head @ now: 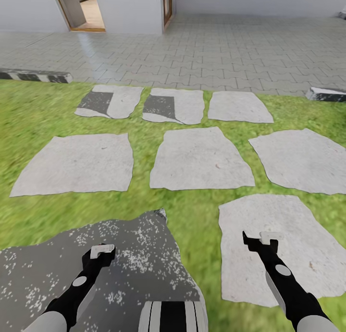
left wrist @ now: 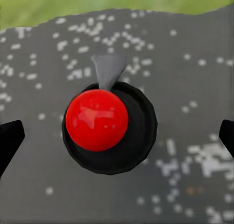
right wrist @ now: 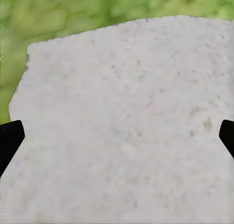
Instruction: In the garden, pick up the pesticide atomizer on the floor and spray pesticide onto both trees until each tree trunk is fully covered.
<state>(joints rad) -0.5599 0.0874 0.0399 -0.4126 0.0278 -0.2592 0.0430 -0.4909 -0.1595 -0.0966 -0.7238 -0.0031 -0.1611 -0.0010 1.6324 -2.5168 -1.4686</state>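
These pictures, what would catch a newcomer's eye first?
The bright red ball on a black round base, seen from above in the left wrist view, sits on a dark speckled slab directly under the open left pincer. Beyond it, pale stepping stones lie in rows across the green grass, leading to a tiled patio.

- Green grass [head: 38, 115] fills the foreground, set with pale flat stepping stones [head: 199, 159] in rows.
- One dark, white-speckled slab [head: 129, 255] lies nearest.
- Grey interlocking paving [head: 216, 48] lies beyond the grass.
- White walls [head: 129, 7] stand behind the paving, with an open doorway [head: 84, 7].
- Striped curb blocks [head: 33, 75] edge the paving.
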